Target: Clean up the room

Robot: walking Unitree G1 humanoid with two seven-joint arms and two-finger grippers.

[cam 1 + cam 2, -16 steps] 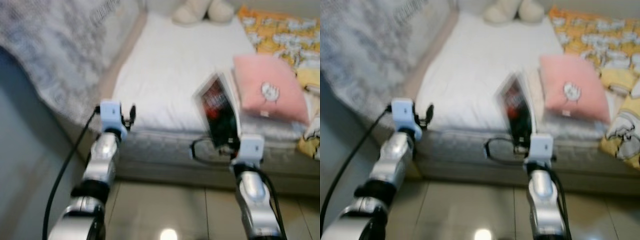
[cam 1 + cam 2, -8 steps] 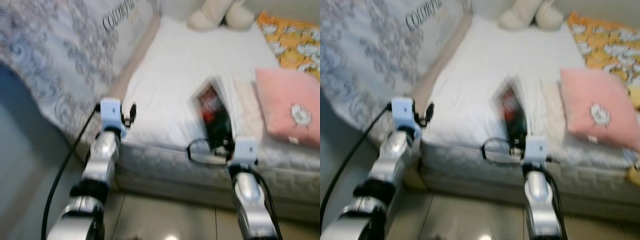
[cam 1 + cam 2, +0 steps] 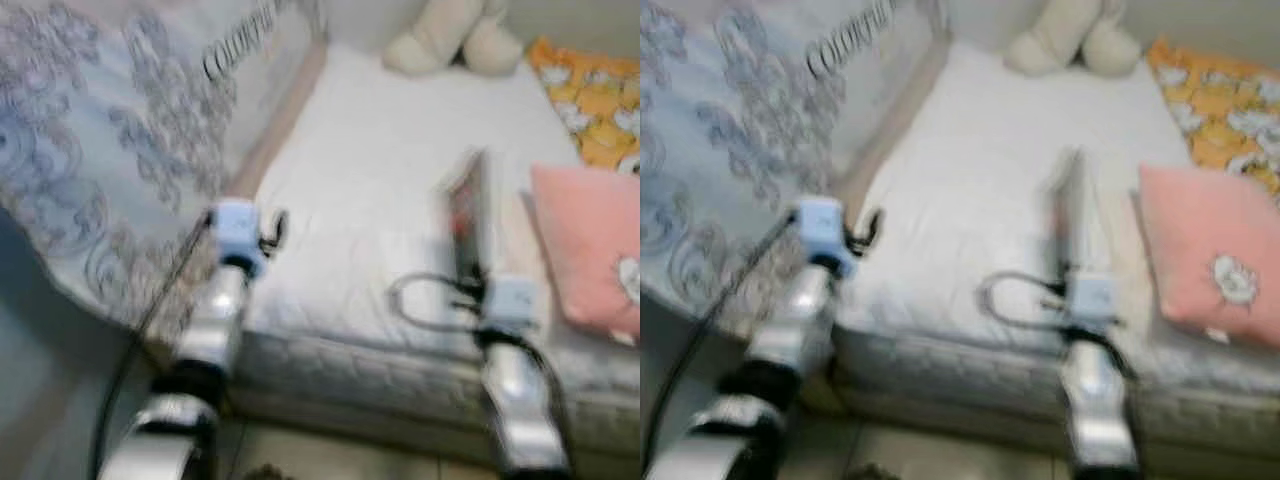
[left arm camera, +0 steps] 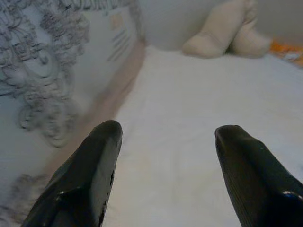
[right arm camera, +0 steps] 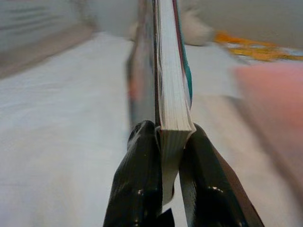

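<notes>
Fingers (image 5: pixel 137 189) of the right gripper (image 5: pixel 163 161) are pinching the lower edge of a book (image 5: pixel 168 90), one black pad on each cover, with the white page block showing between them. From the head view, the book (image 3: pixel 466 215) is standing nearly edge-on and upright above the white mattress (image 3: pixel 380 190), not lying on it, and the right gripper (image 3: pixel 478 288) is sitting just under it, over the front part of the bed. A pink pillow (image 3: pixel 590 250) is lying close on the book's right, with a narrow strip of sheet between them.

The left gripper (image 4: pixel 165 137) is hovering with its two fingers spread wide apart and nothing between them, pointing along the bed's left side. In the head view it (image 3: pixel 270 232) is hanging over the near left corner of the mattress, beside a tan side rail (image 3: pixel 285 120) and a grey patterned cover (image 3: pixel 110 150) draping down outside it.

White sheet is lying bare between the two grippers and running on toward the far end, where a cream stuffed toy (image 3: pixel 455 40) is resting against the wall. An orange patterned blanket (image 3: pixel 585 105) is covering the far right side, behind the pillow. The mattress's quilted front edge (image 3: pixel 380 380) is crossing below both arms. Everything in the head views is blurred.
</notes>
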